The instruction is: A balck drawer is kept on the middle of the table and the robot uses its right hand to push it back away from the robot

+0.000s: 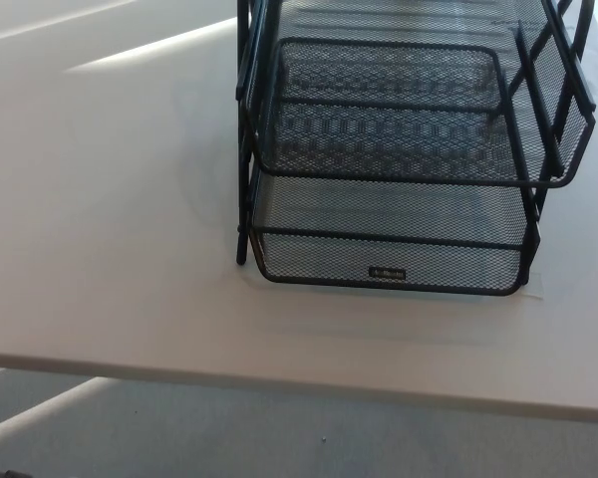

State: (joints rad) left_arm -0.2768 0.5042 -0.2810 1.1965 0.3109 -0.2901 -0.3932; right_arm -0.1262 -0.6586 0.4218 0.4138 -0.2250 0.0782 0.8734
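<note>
A black wire-mesh drawer rack (399,169) with stacked trays stands on the white table (110,249), right of centre. Its lowest tray (389,261) faces the near table edge and carries a small label on its front. The rack's top runs out of the picture. Neither of my hands shows in the head view.
The near table edge (279,376) crosses the lower part of the picture, with grey floor (229,433) below it. Bare tabletop lies to the left of the rack and in a narrow strip in front of it.
</note>
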